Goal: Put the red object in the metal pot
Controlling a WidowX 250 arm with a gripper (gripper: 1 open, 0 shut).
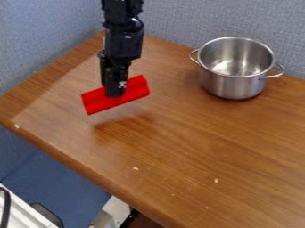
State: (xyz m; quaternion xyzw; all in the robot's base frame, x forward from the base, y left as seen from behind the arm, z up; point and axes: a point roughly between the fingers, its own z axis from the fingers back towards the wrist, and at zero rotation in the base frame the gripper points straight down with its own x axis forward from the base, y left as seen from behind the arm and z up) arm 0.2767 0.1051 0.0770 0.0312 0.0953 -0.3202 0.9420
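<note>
Carrying step: the end effector [114, 87] is gripping the red rectangular block [116, 95] near its middle, and the block is hanging slantwise above the tabletop [179, 160], its shadow showing beneath.
Best handling: the move is calling for lift first, then travel toward the pot, with the grip kept firm so that the long block is not swivelling.
Alignment: the block is looking nearly as long as the opening is wide, so tipping one end down or centring it carefully is likely paying off.
Stainless-steel pot: standing upright and uncovered, well apart from the block, near the grey-blue partition [226, 16].
Obstacles: the rolled rim [199, 59] and near side handle [194, 56] are posing the likeliest snag.
</note>
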